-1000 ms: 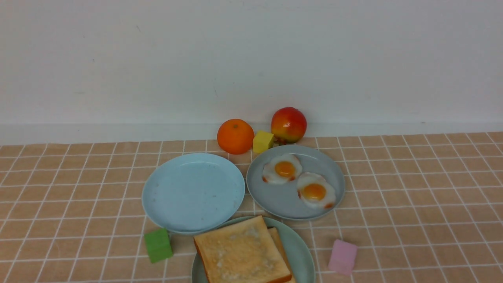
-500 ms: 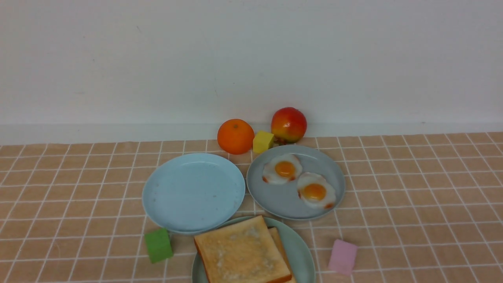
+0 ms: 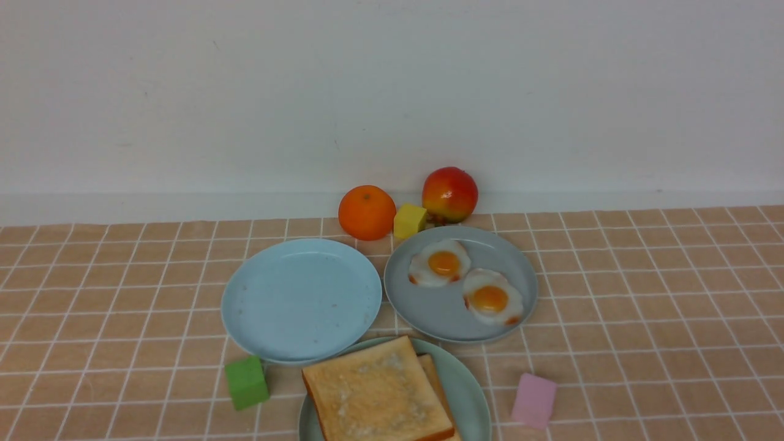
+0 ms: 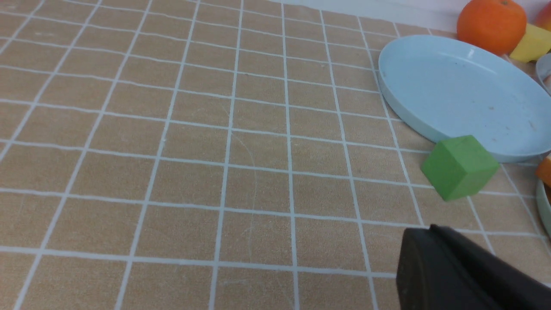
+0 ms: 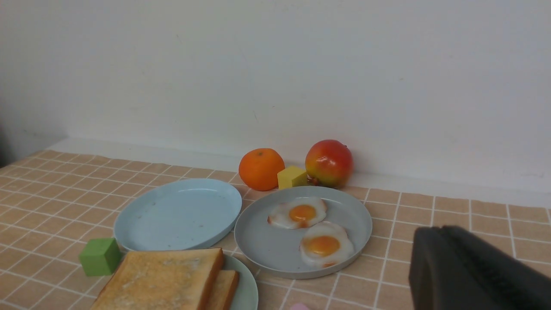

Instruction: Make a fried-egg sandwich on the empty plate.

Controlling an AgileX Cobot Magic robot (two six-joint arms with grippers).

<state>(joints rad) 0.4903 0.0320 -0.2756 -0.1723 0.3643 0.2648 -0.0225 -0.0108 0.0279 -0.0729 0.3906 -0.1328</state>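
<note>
Front view: toast slices (image 3: 376, 392) bear unreadable marks.

Front, wrist views share plates (image 3: 301, 300) (nearby).

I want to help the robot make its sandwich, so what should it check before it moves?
1. Round light sky-blue plate empty: ok.
2. Two square golden toast slices stacked on the pale mint-green plate: ok.
3. Two white fried eggs lying on the grey-blue plate: ok.
4. Left gripper and right gripper holding nothing: ok.
5. Green cube clear of the sky-blue plate's rim: cannot tell.
</note>
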